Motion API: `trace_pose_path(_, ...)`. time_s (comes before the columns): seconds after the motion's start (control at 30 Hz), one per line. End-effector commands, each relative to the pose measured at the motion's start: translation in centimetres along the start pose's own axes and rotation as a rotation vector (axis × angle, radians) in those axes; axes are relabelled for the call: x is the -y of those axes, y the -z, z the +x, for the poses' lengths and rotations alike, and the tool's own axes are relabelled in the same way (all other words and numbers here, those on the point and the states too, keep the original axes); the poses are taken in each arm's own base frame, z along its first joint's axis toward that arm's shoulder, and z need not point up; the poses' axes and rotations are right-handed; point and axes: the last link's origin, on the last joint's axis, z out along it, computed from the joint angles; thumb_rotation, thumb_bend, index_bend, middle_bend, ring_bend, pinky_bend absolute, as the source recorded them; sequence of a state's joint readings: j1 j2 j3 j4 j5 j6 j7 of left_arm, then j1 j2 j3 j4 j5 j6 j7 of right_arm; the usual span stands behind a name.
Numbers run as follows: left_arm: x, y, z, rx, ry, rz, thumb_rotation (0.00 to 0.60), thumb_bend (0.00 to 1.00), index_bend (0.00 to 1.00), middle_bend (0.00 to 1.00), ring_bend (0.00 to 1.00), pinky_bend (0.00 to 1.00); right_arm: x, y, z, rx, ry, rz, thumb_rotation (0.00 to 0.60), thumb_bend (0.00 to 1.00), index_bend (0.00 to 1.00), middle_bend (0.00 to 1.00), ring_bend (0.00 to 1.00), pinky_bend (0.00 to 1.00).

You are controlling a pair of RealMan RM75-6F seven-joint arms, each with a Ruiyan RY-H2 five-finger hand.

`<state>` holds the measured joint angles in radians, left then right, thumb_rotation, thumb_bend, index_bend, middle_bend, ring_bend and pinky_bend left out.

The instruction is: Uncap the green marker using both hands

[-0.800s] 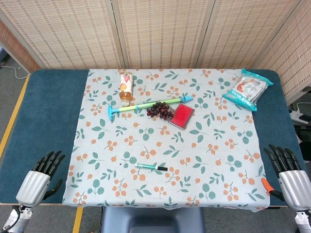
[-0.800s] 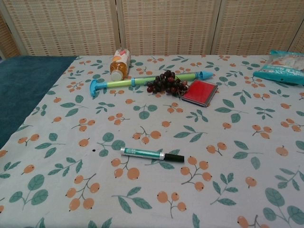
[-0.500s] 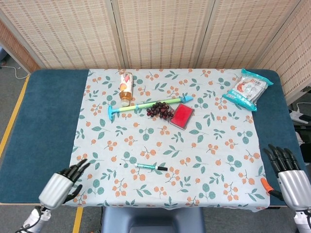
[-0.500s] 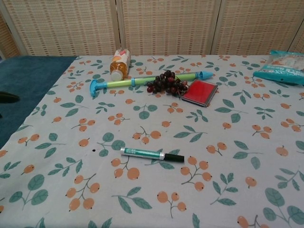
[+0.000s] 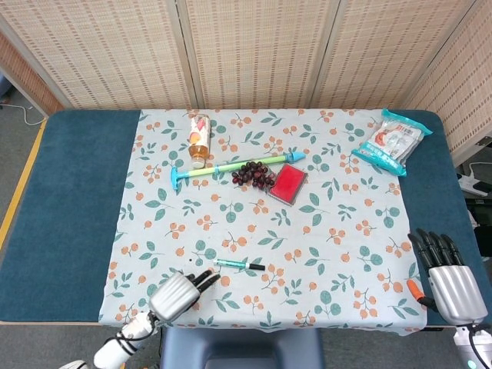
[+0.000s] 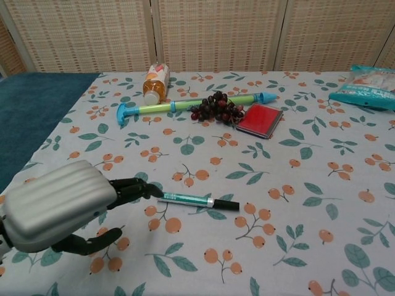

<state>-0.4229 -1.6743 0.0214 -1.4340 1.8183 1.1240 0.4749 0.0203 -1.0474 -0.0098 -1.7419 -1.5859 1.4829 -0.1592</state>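
Observation:
The green marker (image 5: pixel 239 265) with a black cap lies flat on the floral cloth near the front; in the chest view the marker (image 6: pixel 197 201) has its cap end to the right. My left hand (image 5: pixel 179 290) hovers just left of it, fingers spread and empty; the chest view shows the left hand (image 6: pixel 65 205) large, fingertips close to the marker's green end without holding it. At the front right edge of the table my right hand (image 5: pixel 446 269) hovers open and empty, far from the marker; the chest view does not show it.
At the back lie a bottle (image 5: pixel 199 138), a green-blue toy stick (image 5: pixel 234 165), dark grapes (image 5: pixel 254 175) and a red box (image 5: pixel 288 184). A snack bag (image 5: pixel 393 142) sits back right. A floral cloth (image 5: pixel 330 231) covers the blue table (image 5: pixel 69 200).
My left hand has swept from the table's front left corner rightward to just beside the marker's green end. The right hand has shifted slightly inward. The marker has not moved.

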Motion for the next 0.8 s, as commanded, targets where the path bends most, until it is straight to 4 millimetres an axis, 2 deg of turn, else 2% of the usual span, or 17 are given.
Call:
trace_pose_path(0.03, -0.7, -3.9, -0.9, -0.004, -0.013, -0.011, 0.600, 0.42, 0.19, 0.26, 0.66, 1.00, -0.1, -0.3, -0.2, 0.005, 0.009, -0.006, 0.600, 0.21, 0.00, 0.00, 0.00, 0.00)
trace_pose_path(0.37, -0.8, -8.2, -2.3, 0.002, -0.081, -0.006, 0.600, 0.42, 0.22, 0.28, 0.67, 1.00, -0.4, -0.9, -0.7, 0.029, 0.021, -0.025, 0.600, 0.21, 0.00, 0.00, 0.00, 0.00)
trace_pose_path(0.53, -0.5, -9.0, -2.6, 0.003, -0.100, 0.010, 0.600, 0.42, 0.26, 0.31, 0.67, 1.00, -0.6, -1.1, -0.6, 0.030, 0.018, -0.031, 0.600, 0.21, 0.00, 0.00, 0.00, 0.00)
trace_pose_path(0.8, 0.1, -9.3, -3.2, 0.006, -0.146, 0.028, 0.600, 0.42, 0.38, 0.45, 0.69, 1.00, -0.7, -1.1, -0.4, 0.021, 0.016, -0.034, 0.600, 0.21, 0.00, 0.00, 0.00, 0.00)
